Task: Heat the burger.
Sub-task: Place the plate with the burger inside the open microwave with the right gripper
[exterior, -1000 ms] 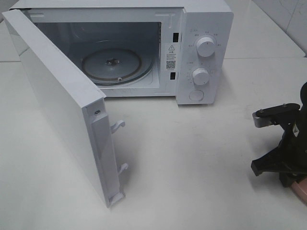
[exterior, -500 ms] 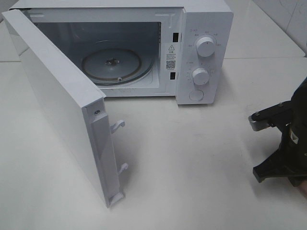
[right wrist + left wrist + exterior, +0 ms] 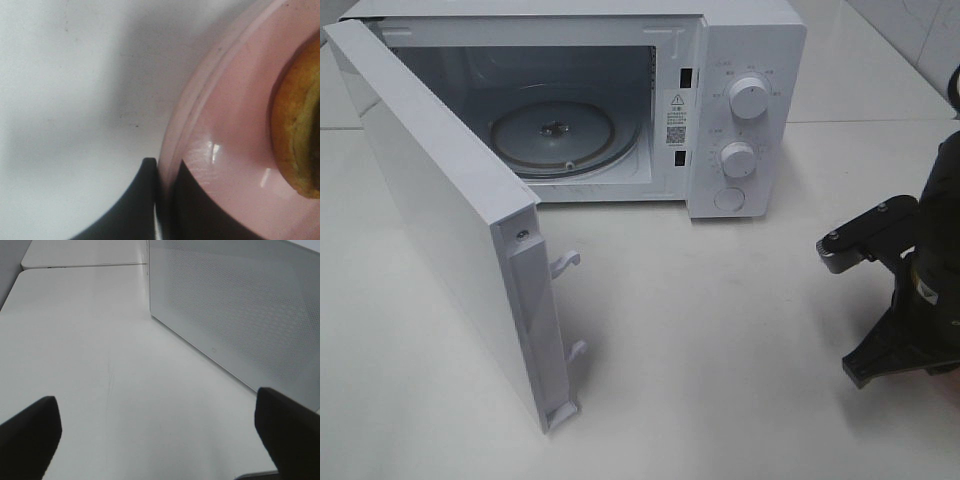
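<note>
In the right wrist view my right gripper [image 3: 167, 200] is shut on the rim of the pink plate [image 3: 225, 150], one dark finger under the rim and one over it. The burger [image 3: 300, 125] sits on that plate; only the golden-brown edge of it shows. In the exterior high view the black right arm [image 3: 910, 300] stands at the right edge of the table and hides the burger and most of the plate. My left gripper [image 3: 160, 440] is open, with nothing between its fingertips [image 3: 30, 435], and hovers over the bare table beside the microwave door [image 3: 240, 315].
The white microwave [image 3: 745, 60] stands at the back with its door [image 3: 440, 200] swung wide open toward the front left. Its glass turntable [image 3: 555, 135] is bare. White tabletop [image 3: 720, 350] lies between the microwave and the right arm.
The right arm has risen a little. The pink plate edge that showed at the lower right a second ago still shows there.
</note>
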